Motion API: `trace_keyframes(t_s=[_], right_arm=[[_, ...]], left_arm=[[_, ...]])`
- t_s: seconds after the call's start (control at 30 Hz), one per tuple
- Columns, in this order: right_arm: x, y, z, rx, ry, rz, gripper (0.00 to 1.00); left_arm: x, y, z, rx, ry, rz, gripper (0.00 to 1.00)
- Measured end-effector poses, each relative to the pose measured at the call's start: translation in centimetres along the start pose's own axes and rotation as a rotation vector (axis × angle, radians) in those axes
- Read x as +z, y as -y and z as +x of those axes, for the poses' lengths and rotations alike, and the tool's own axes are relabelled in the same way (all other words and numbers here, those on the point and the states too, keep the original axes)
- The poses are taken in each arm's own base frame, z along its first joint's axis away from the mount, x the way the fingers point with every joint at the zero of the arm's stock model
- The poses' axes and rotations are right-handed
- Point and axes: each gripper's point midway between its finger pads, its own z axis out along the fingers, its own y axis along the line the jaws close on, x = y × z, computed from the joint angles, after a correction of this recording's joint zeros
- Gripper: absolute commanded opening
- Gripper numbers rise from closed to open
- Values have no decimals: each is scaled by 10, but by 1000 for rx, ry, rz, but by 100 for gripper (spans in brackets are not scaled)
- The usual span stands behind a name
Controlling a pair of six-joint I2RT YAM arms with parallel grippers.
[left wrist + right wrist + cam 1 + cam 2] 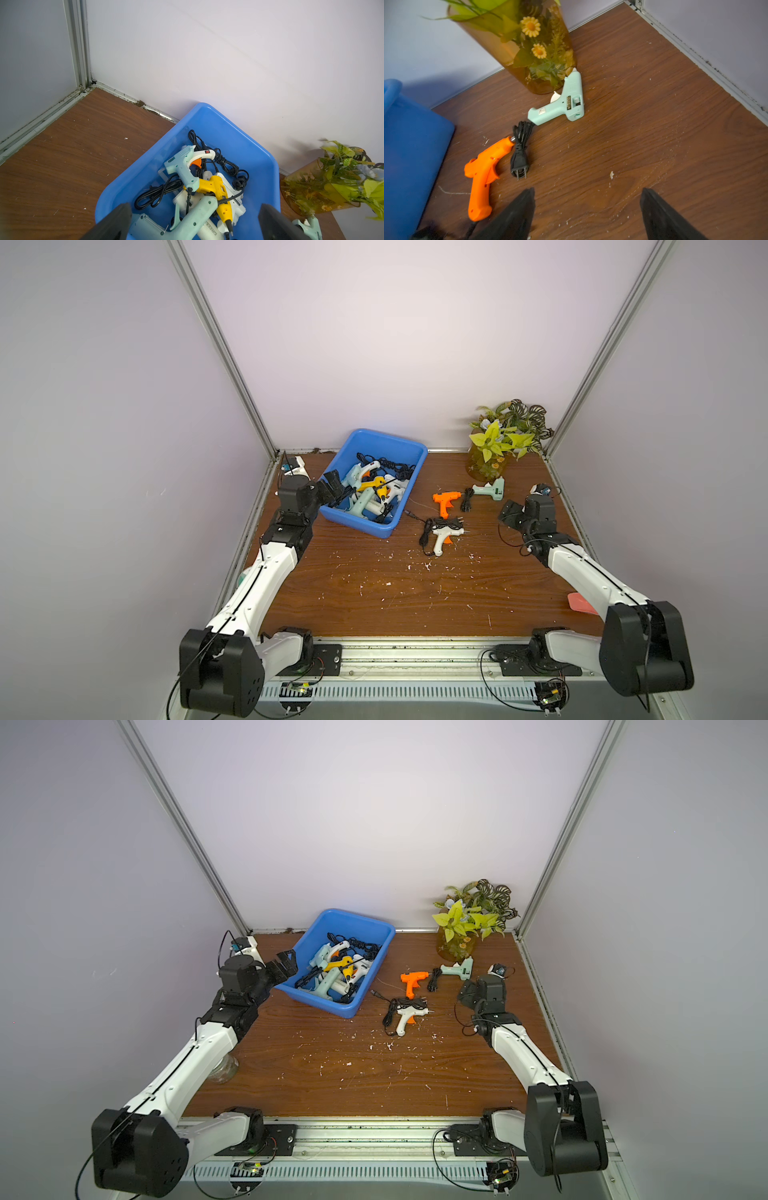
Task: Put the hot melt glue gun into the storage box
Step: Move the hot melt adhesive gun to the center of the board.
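While left jaws gape empty over the storage box (218, 124), right jaws stand wide near the mint glue gun (562, 106).

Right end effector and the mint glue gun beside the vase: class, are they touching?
Apart. The right wrist view shows a wide stretch of tabletop between the open right end effector and the mint glue gun.

Left arm (266, 572): stretched forward, wrist raised.
Left claw (333, 486): jaws spread wide, holding nothing.
Right arm (582, 572): reached forward, wrist bent low.
Right claw (588, 199): jaws apart, empty, angled downward.
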Motion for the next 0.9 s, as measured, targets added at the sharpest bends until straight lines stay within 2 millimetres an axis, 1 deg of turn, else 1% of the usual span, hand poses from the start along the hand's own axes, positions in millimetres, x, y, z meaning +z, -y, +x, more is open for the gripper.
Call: trace_keyframes(t_s=[0.13,0.23,0.33,0.47,0.57,0.9], right_arm=[[27,13,7,59,-46,-12,74],[50,16,17,82,-102,-22,71],[73,8,16,85,-132,-46,69],[97,-7,3,82,-118,-84,67],[109,-14,-3,79,-109,-104,67],[148,-26,-15,23,-96,-117,67]], left_arm=[[-10,2,-1,-1,12,18,100],[-15,2,0,-1,17,26,100],[-16,1,3,-1,15,29,100],[-15,1,6,-1,6,35,100],[-14,3,8,-2,0,47,100],[-10,9,11,-12,-8,90,100]])
